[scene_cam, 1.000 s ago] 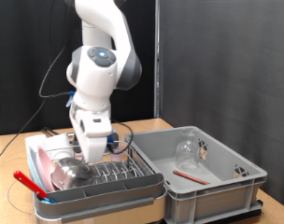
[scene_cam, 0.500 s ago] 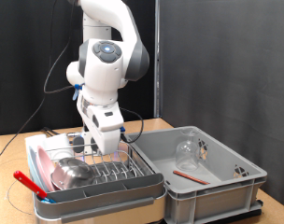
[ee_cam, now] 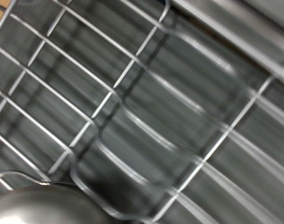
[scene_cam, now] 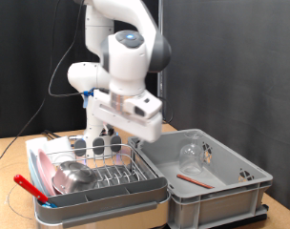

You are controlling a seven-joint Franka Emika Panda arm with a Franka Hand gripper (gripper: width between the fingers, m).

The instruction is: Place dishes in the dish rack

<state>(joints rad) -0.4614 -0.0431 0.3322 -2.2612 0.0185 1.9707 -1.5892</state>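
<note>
Arm above the rack, several dishes racked, two waiting in the tub.

Nearest the exterior camera, the plate (scene_cam: 38, 194), round and pink, stands on edge at the rack's (scene_cam: 135, 168) left end, likely propped there to drain, with the shiny steel bowl (scene_cam: 72, 176) tilted on the chrome wires just beside it. The gripper (scene_cam: 135, 116) hangs above the rack's far side, holding nothing that shows; whether its jaws are apart or together I cannot tell. The wrist view shows only blurred rack wires and the bowl's rim. Further right, the clear glass (scene_cam: 191, 155) and thin red utensil (scene_cam: 191, 178) remain in the grey tub (scene_cam: 240, 186).
</note>
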